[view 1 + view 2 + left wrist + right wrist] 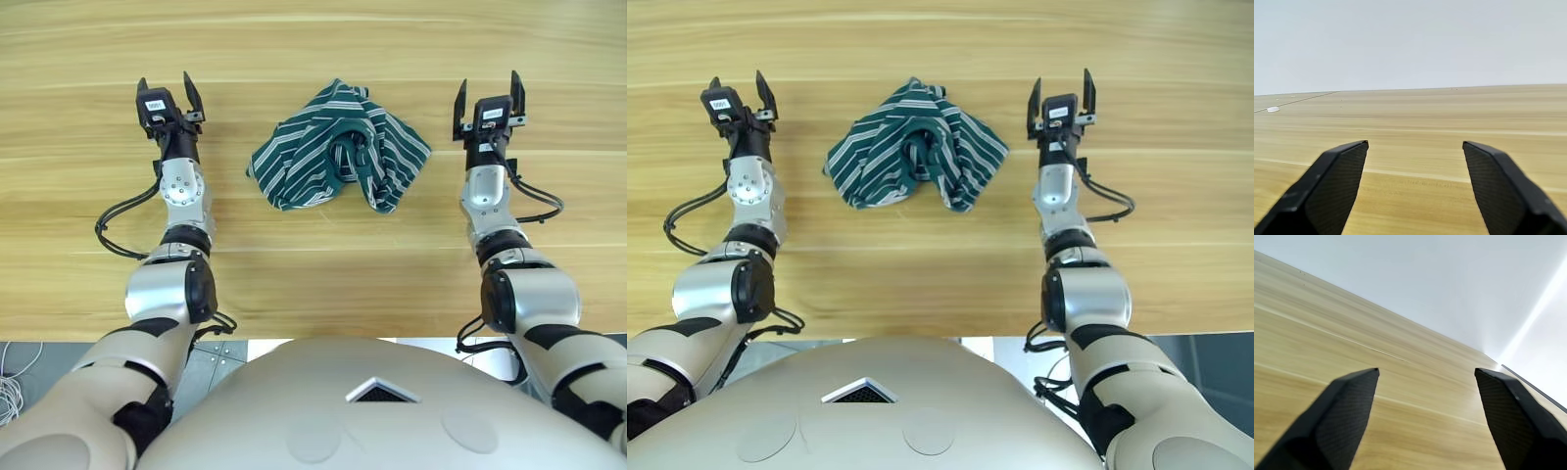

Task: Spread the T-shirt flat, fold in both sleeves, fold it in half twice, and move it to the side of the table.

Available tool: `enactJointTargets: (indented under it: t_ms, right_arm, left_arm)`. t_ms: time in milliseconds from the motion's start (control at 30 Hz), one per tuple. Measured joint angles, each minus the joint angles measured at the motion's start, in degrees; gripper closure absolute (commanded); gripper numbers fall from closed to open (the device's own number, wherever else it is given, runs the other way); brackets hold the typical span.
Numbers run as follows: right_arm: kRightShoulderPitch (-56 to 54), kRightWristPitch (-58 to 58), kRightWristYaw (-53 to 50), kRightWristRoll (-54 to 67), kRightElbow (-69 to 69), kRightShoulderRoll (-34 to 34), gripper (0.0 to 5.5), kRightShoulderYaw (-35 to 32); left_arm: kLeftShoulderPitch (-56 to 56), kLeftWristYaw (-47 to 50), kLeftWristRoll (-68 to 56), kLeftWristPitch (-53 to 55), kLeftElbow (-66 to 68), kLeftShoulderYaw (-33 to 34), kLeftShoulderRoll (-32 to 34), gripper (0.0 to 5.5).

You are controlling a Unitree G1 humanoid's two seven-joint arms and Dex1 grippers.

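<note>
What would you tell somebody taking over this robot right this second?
Left gripper: open, empty, over the wooden table, left of the T-shirt.
Right gripper: open, empty, right of the shirt.
T-shirt: green with white stripes, crumpled in a heap between the grippers, neither touching it.
Done: nothing yet.
Left: spread it flat, fold both sleeves, halve twice, move aside.

Big pale-wood table point(313, 39) with long straight grain and a few faint plank seams, stretching right across the width. Tiny white speck point(1272, 109) sitting way out on the tabletop. Plain whitish-grey wall point(1410, 44) just behind the far edge. Bright slanted band of light point(1542, 303) off to one side of that wall. Below the near table edge, grey tiled floor point(39, 354), with a loose bundle of white cables point(8, 392) lying on it at the left.
</note>
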Motion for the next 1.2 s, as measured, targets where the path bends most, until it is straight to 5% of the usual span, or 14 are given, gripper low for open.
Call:
enactJointTargets:
  t_ms: [167, 267, 1200]
  right_arm:
    - [0.0, 0.0, 0.0, 0.0, 0.0, 0.0, 1.89, 0.0]
    - [0.0, 0.0, 0.0, 0.0, 0.0, 0.0, 2.36, 0.1]
    - [0.0, 0.0, -0.2, 0.0, 0.0, 0.0, 2.36, 0.5]
  left_arm:
    - [-0.1, 0.0, 0.0, 0.0, 0.0, 0.4, 0.0, 1.89]
    - [-0.1, 0.0, 0.0, 0.0, 0.0, 0.4, 0.0, 1.94]
    - [-0.1, 0.0, 0.0, 0.0, 0.0, 0.4, 0.0, 1.94]
